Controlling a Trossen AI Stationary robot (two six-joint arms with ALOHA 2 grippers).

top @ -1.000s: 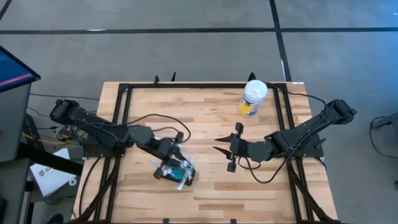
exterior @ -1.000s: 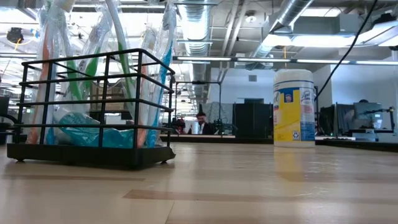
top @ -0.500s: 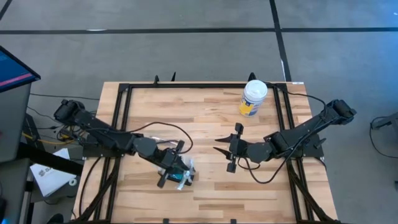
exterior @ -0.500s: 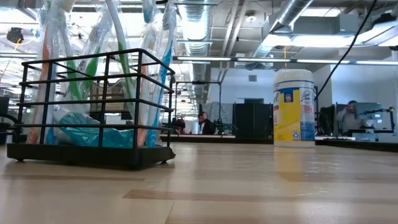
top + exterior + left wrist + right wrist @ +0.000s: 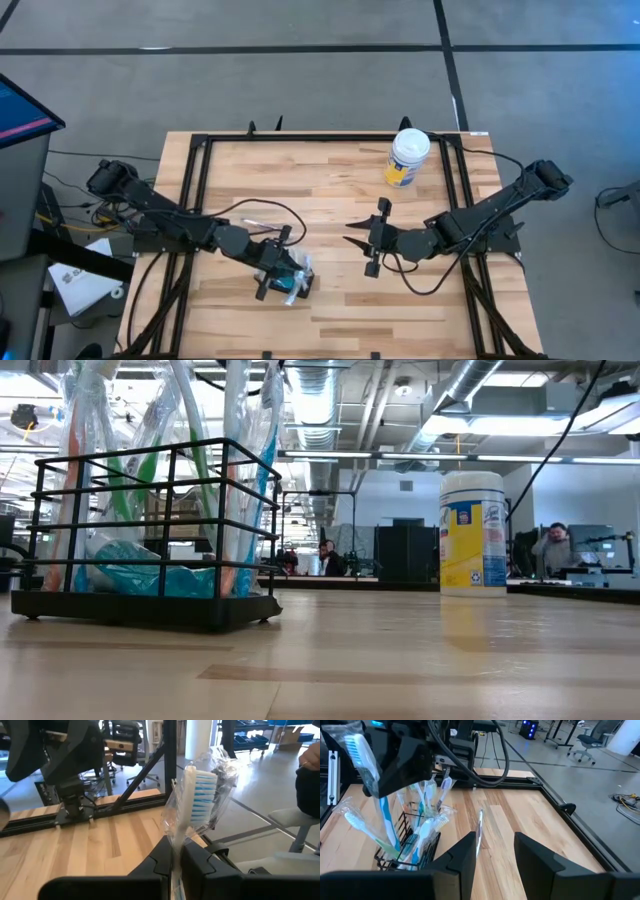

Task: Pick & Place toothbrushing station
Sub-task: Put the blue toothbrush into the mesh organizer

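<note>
Meanwhile the left gripper (image 5: 272,283) has been swung over the toothbrushing station (image 5: 288,283) at the worktop (image 5: 330,200) front-left; its jaws are clenched on a wrapped toothbrush (image 5: 192,795). Lowering appears underway. Right gripper (image 5: 358,245) is held mid-worktop, jaws released.

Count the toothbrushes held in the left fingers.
1: a wrapped toothbrush, clamped in the fingers of the left gripper, over the station. Others stand in the station; some may be hidden.
</note>
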